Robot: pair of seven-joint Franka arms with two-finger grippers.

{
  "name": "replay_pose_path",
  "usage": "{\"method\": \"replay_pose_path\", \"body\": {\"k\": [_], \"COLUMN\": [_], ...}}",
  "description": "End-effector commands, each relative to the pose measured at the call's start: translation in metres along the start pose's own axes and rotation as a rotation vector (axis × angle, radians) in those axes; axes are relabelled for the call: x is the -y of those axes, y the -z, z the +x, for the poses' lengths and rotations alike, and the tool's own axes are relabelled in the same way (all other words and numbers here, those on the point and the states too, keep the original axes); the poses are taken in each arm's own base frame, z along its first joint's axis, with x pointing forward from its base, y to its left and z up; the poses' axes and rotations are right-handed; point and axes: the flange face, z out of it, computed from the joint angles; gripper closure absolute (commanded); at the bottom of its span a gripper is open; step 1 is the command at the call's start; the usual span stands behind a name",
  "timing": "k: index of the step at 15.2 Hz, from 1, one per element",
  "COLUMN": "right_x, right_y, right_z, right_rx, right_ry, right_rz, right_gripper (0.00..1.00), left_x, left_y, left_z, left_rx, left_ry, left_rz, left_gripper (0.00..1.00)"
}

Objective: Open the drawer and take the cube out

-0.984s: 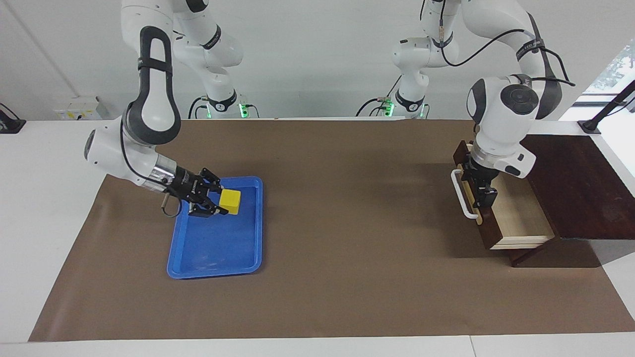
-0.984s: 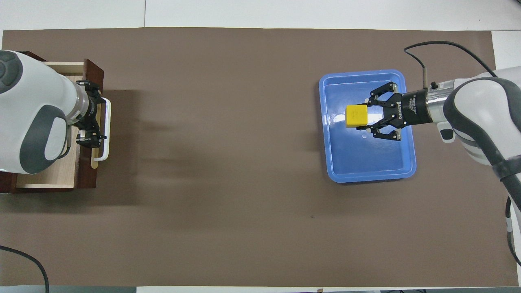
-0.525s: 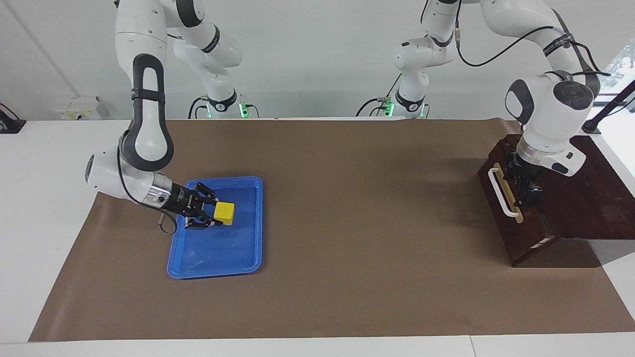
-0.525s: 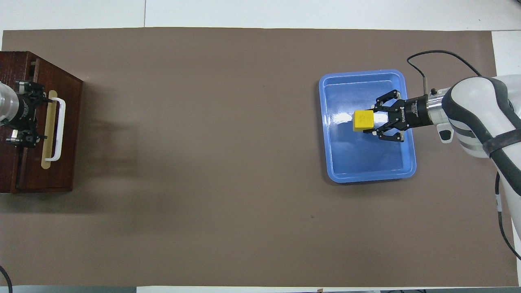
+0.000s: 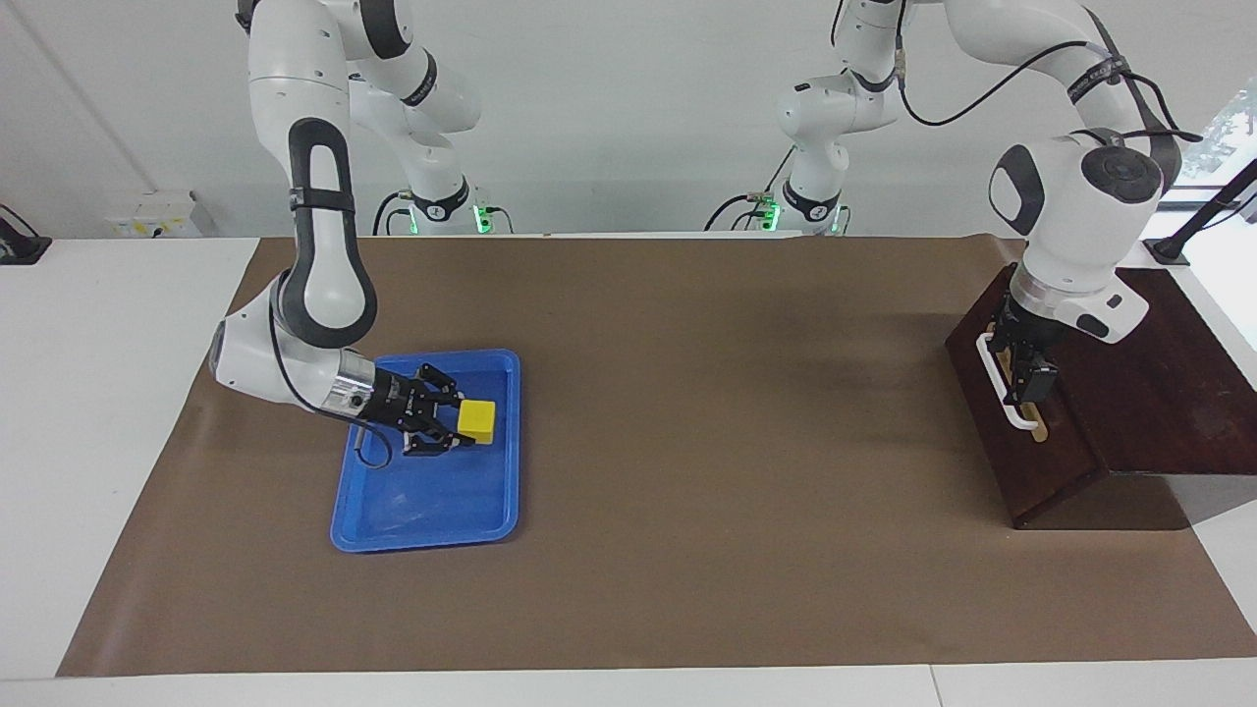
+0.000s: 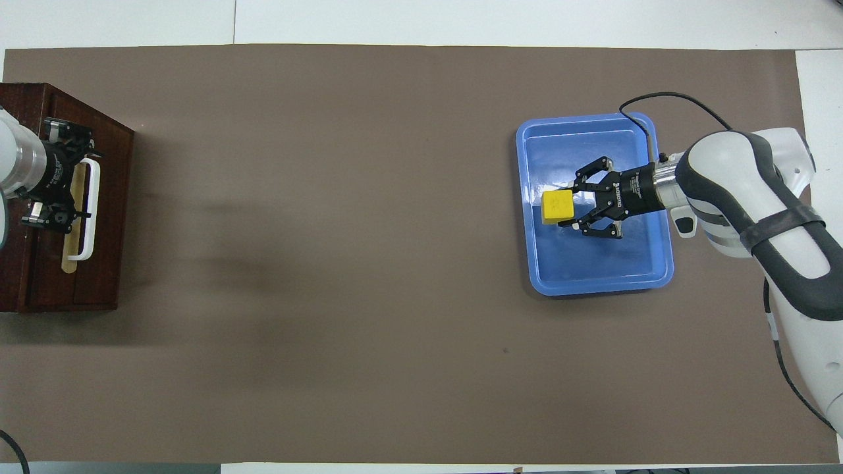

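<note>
Fingers of the right gripper clamp the cube over the blue tray; I'd judge it's at the set-down, needing a lower and release inside the rim. Left gripper sits at the shut drawer handle, spread wide. Bench open between.

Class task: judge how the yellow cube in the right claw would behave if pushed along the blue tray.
The cube has flat faces, so it would probably slide, not roll. It looks rigid: its edges stay square in the right claw. The blue tray looks glossy, so it may skid easily.
</note>
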Motion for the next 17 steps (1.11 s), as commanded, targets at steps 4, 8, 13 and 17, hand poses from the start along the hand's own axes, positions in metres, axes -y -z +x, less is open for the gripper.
{"method": "replay_pose_path", "body": {"k": [4,8,13,17], "right_x": [-0.025,-0.033,-0.036,-0.033], "right_y": [-0.004,-0.009,-0.01,-0.007], "right_z": [0.018,0.025,0.027,0.026], "right_rx": [0.03,0.024,0.023,0.023], "right_ry": [0.038,0.041,0.062,0.061], "right_rz": [-0.012,-0.017,-0.019,-0.013], "right_gripper": [1.0,1.0,0.0,0.0], "left_x": [0.023,0.034,0.016,0.012], "left_y": [0.075,0.099,0.068,0.078], "left_z": [-0.032,-0.03,-0.046,-0.063], "left_rx": [0.113,0.189,0.315,0.331], "left_ry": [-0.494,-0.884,-1.124,-1.314], "left_rz": [0.095,0.118,0.151,0.126], "left_gripper": [0.0,0.0,0.0,0.0]}}
